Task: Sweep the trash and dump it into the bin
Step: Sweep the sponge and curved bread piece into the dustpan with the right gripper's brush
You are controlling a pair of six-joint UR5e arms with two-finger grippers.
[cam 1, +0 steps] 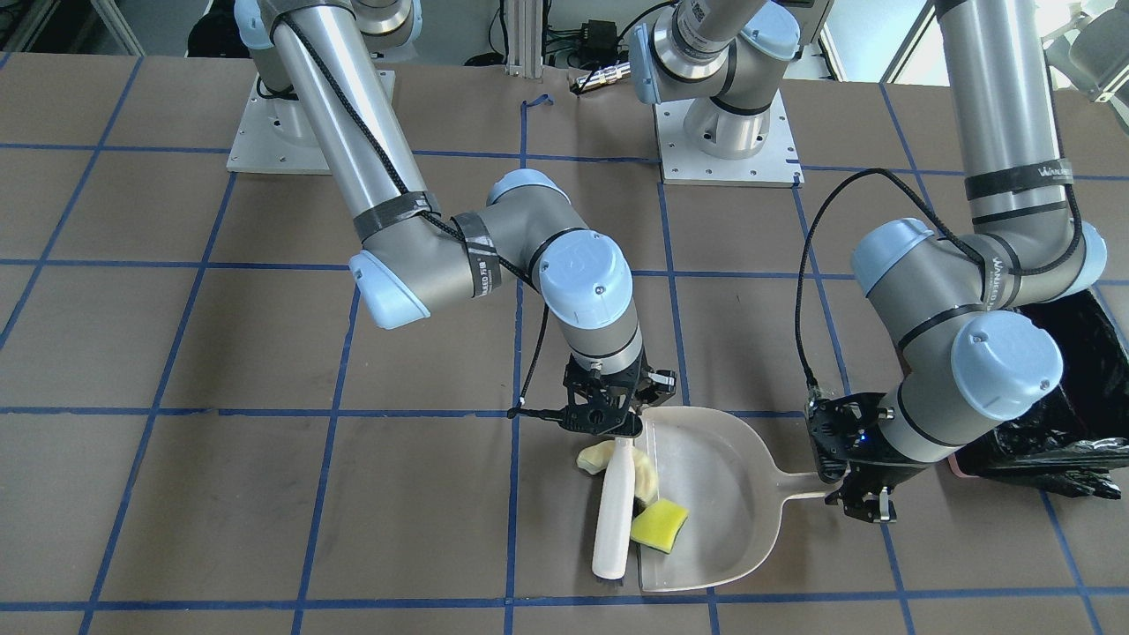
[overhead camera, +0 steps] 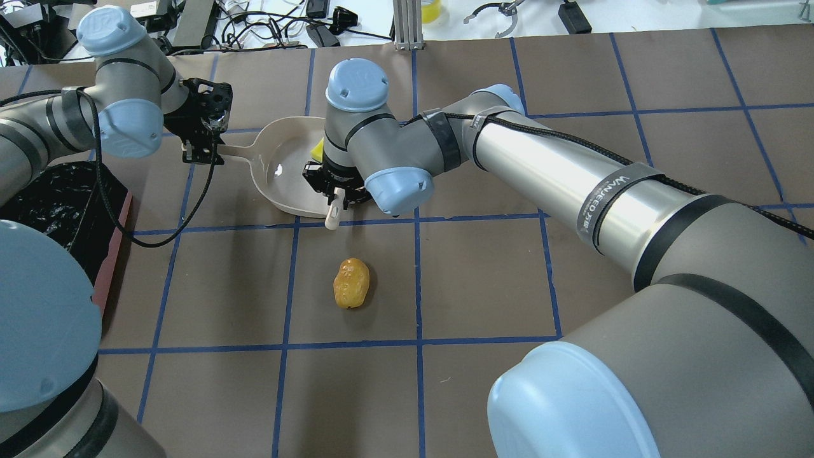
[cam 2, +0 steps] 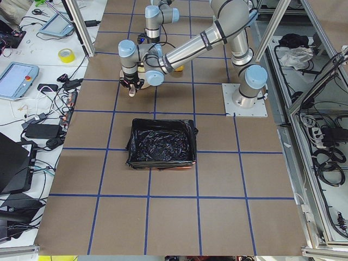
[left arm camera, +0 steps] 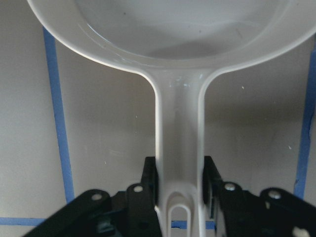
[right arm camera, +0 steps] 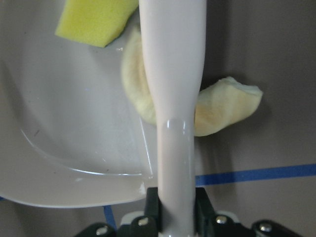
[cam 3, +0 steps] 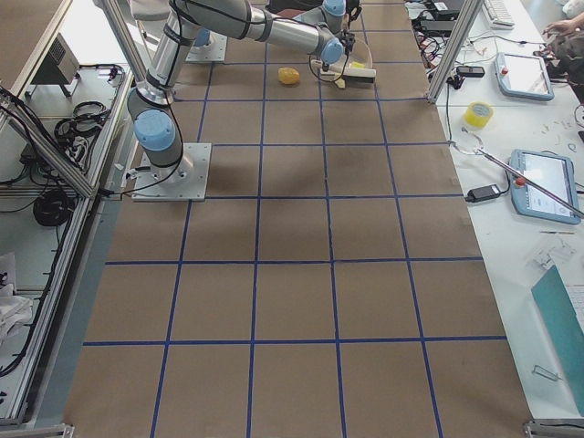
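My left gripper (cam 1: 854, 483) is shut on the handle of the beige dustpan (cam 1: 719, 494), which is tilted, its handle raised off the table; the grip shows in the left wrist view (left arm camera: 180, 197). My right gripper (cam 1: 616, 425) is shut on a white brush (cam 1: 615, 511) lying along the pan's open lip. The yellow spongy wedge (cam 1: 660, 525) sits inside the pan by the brush. The cream crescent slice (right arm camera: 224, 108) lies under the brush handle, half on the lip and half on the table. The golden-brown lump (overhead camera: 351, 283) lies apart on the table, nearer the robot. The black-lined bin (overhead camera: 57, 197) stands by my left arm.
Brown table paper carries a blue tape grid (overhead camera: 416, 280). The bin (cam 2: 163, 144) stands one grid square from the dustpan towards the robot's left. Cables, tablets and tools lie on the benches beyond the table's far edge (overhead camera: 318, 25).
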